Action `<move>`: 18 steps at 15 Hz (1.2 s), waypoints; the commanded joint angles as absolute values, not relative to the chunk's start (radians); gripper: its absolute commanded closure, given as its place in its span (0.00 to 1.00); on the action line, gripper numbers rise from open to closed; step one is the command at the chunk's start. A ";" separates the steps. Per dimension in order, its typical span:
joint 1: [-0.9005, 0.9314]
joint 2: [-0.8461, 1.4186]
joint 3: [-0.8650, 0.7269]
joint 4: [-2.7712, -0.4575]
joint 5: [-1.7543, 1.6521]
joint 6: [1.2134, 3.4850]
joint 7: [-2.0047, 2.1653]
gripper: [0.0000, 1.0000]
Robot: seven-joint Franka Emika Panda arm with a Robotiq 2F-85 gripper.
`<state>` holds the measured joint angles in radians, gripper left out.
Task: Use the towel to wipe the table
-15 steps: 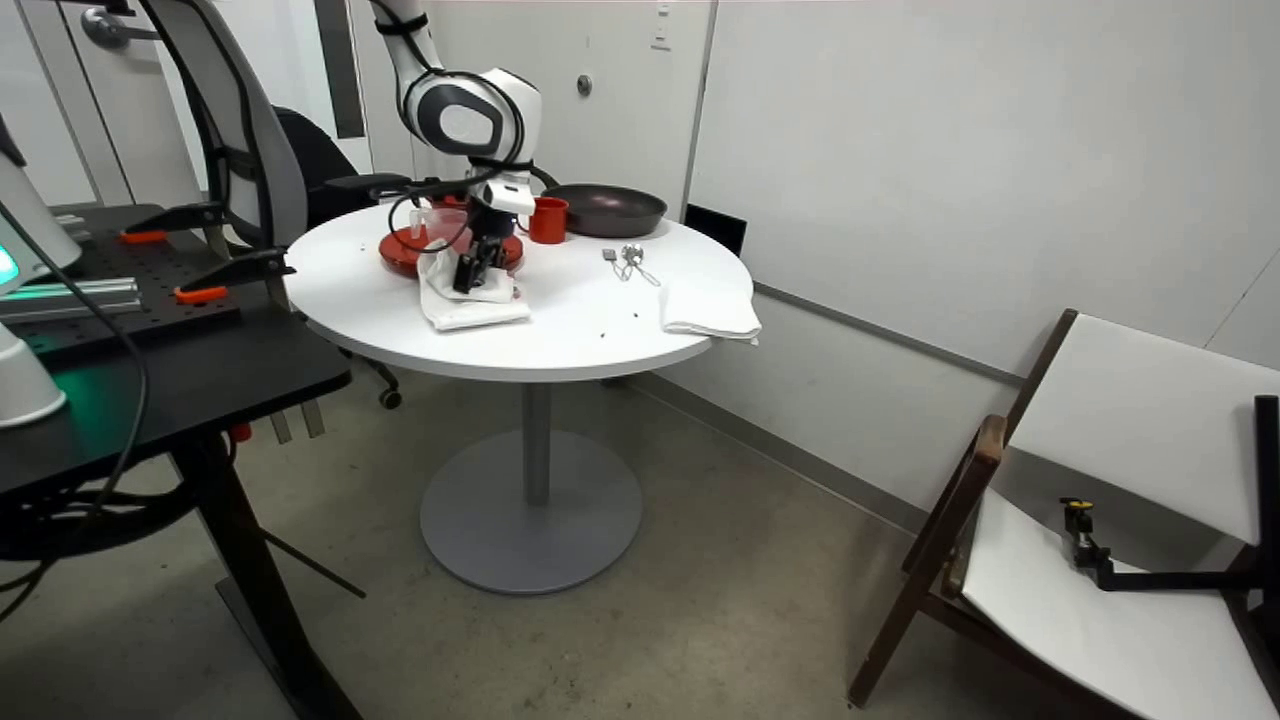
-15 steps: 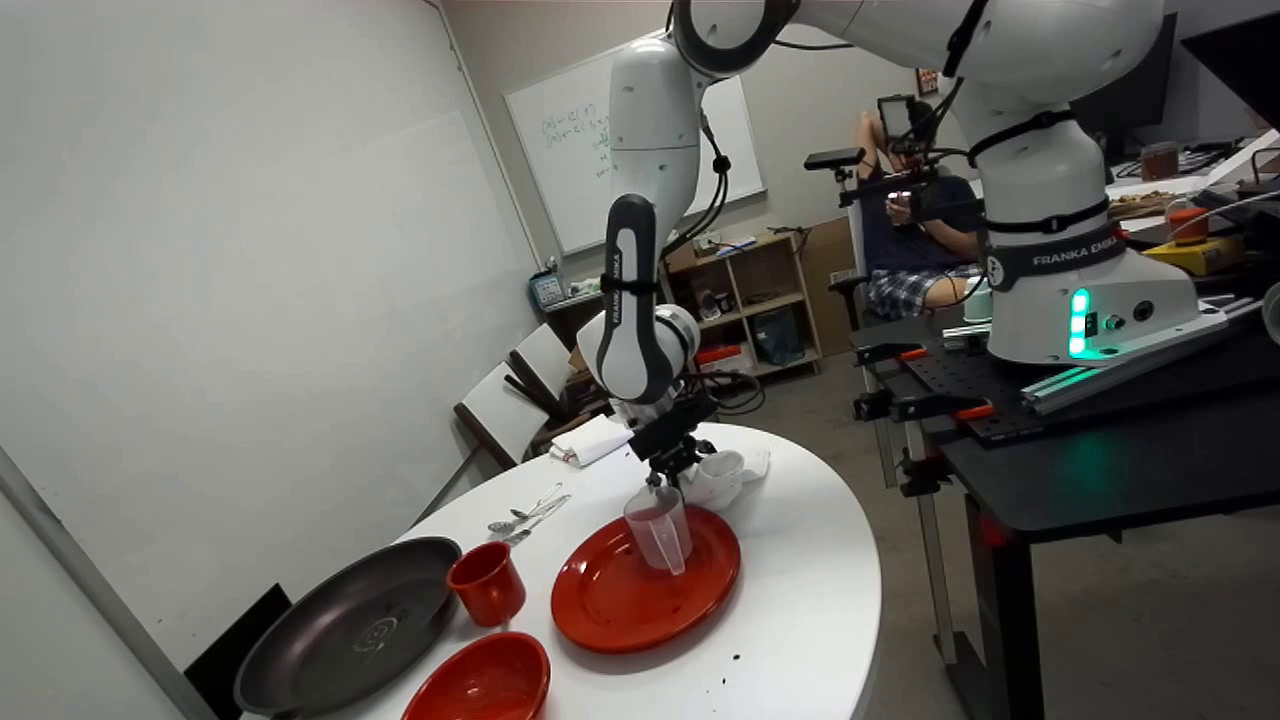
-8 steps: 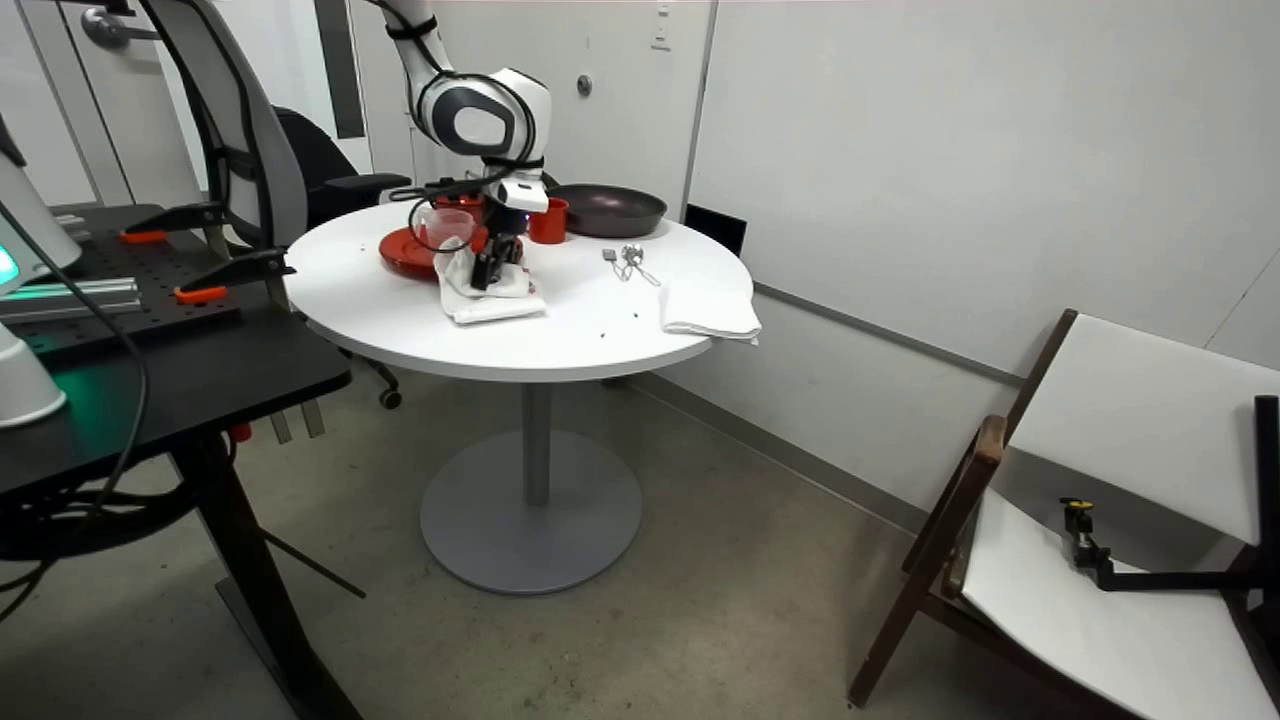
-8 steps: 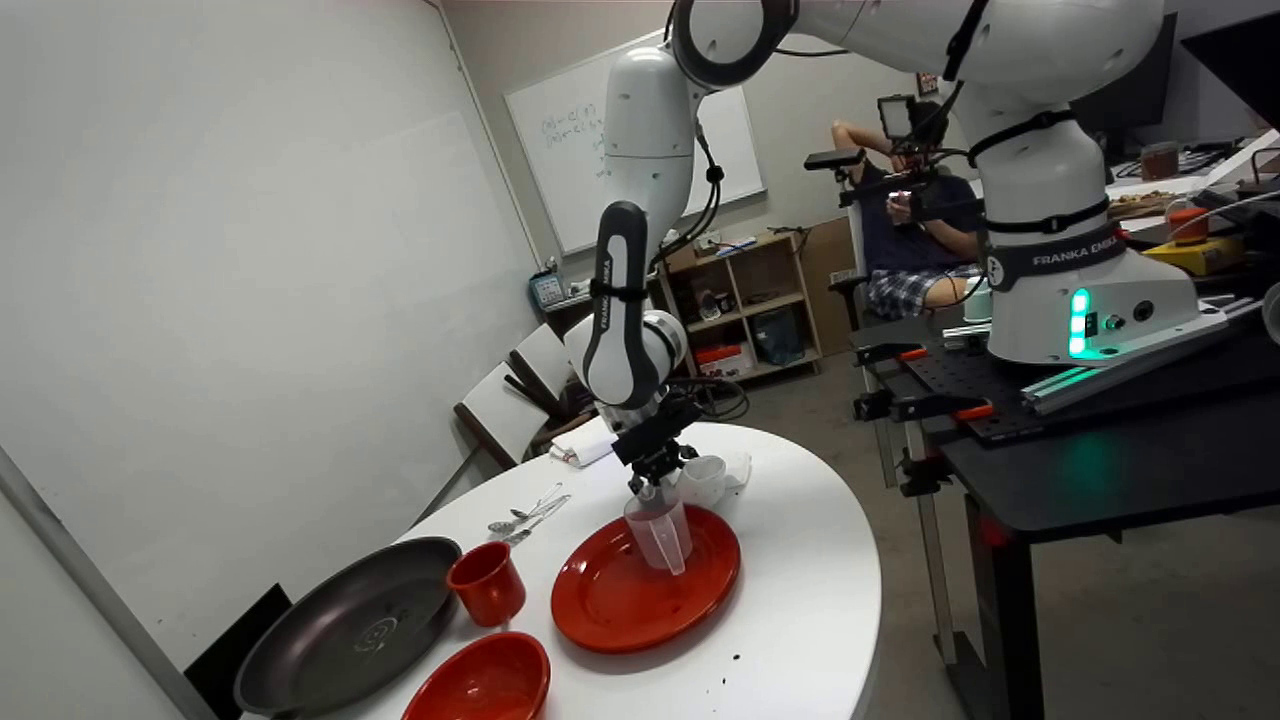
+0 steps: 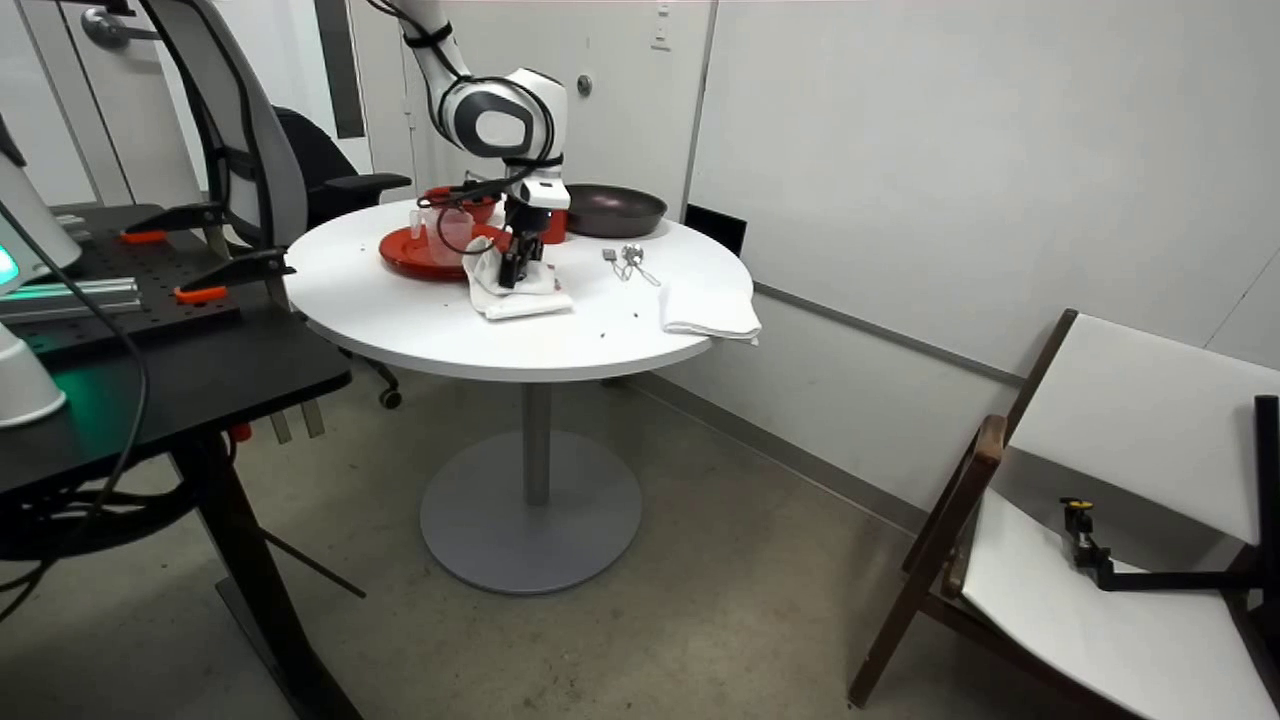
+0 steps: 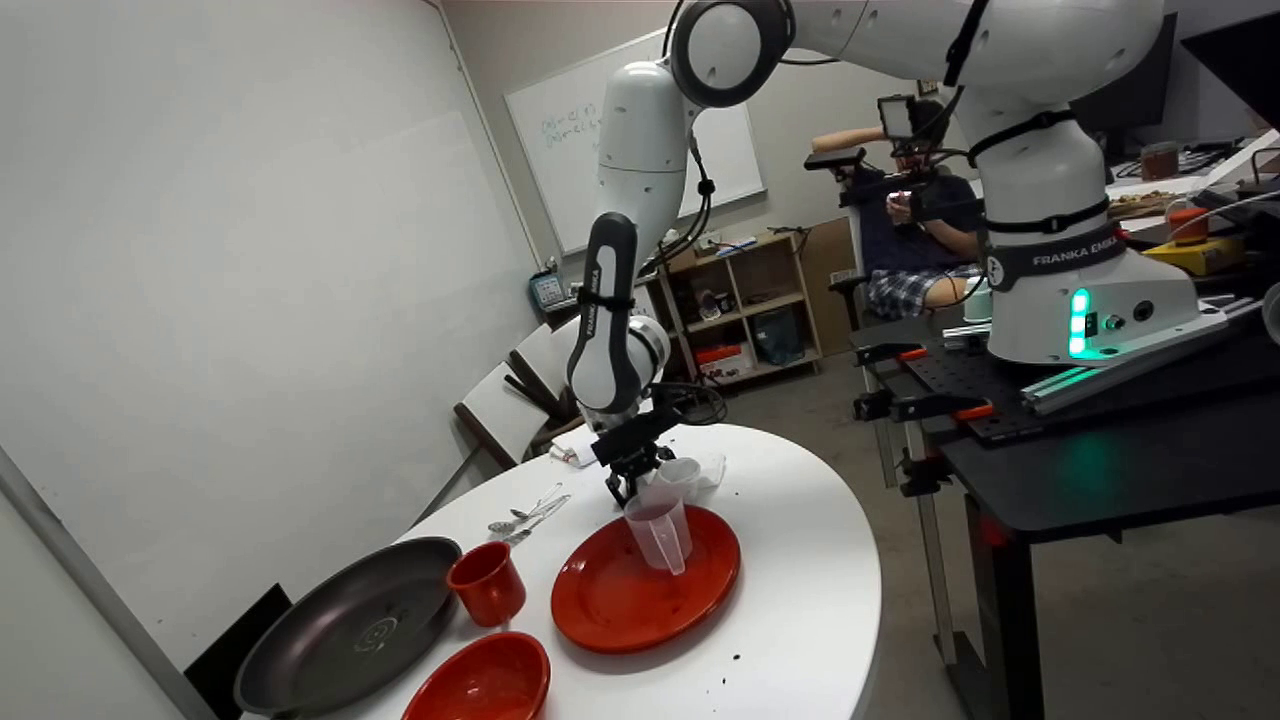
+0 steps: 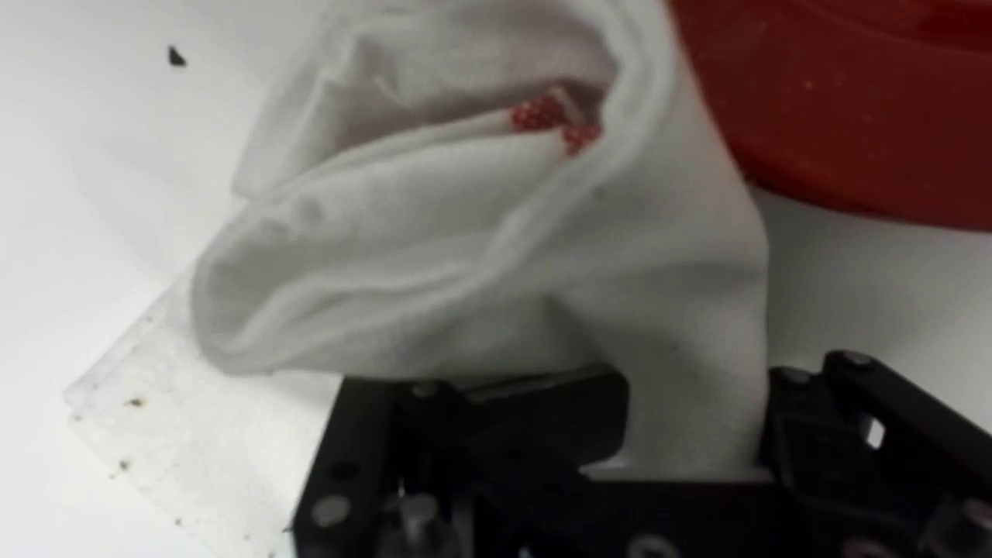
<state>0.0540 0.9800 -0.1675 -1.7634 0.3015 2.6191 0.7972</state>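
The towel [image 5: 522,303] is whitish, bunched and folded, and lies on the white round table [image 5: 610,350] beside the red plate. My gripper [image 5: 513,278] points down and is shut on the towel, with cloth between its fingers. In an exterior view the towel [image 6: 712,470] lies behind the clear cup, next to the gripper [image 6: 628,488]. In the wrist view the gripper [image 7: 697,411] pinches the towel [image 7: 480,209], which rises in loose folds with small red dotted patches inside. A flat, speckled part of it spreads on the table [image 7: 77,232].
A red plate [image 6: 640,625] with a clear cup [image 6: 658,535] stands close to the towel. A red mug [image 6: 487,585], red bowl [image 6: 485,685], dark pan [image 6: 350,635] and metal utensils [image 6: 535,518] stand around. A larger white cloth [image 5: 712,315] hangs over the edge. Dark specks [image 7: 177,56] dot the table.
The gripper has slid the towel across the table, past the plate's edge, toward the utensils: rightward in one exterior view, leftward in the other. Plate, cup, mug and pan have stayed put.
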 commanded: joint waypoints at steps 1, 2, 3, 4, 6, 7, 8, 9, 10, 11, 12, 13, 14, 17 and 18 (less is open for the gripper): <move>0.062 1.075 -0.192 -1.654 0.281 2.646 0.843 1.00; 0.062 1.084 -0.196 -1.639 0.280 2.647 0.849 1.00; 0.063 1.094 -0.202 -1.624 0.278 2.648 0.857 1.00; 0.064 1.106 -0.208 -1.607 0.275 2.646 0.865 1.00; 0.067 1.131 -0.221 -1.571 0.268 2.640 0.885 1.00; 0.069 1.148 -0.227 -1.547 0.263 2.635 0.900 1.00; 0.075 1.159 -0.225 -1.551 0.264 2.648 0.915 1.00; 0.081 1.167 -0.224 -1.555 0.266 2.657 0.929 1.00; 0.089 1.172 -0.223 -1.557 0.265 2.664 0.943 1.00; 0.096 1.173 -0.225 -1.560 0.262 2.667 0.956 1.00; 0.104 1.174 -0.227 -1.564 0.258 2.671 0.968 1.00; 0.112 1.174 -0.229 -1.569 0.255 2.674 0.982 1.00; 0.119 1.172 -0.230 -1.575 0.250 2.679 0.994 1.00; 0.141 1.149 -0.229 -1.641 0.247 2.728 1.017 1.00; 0.148 1.141 -0.229 -1.669 0.247 2.751 1.020 1.00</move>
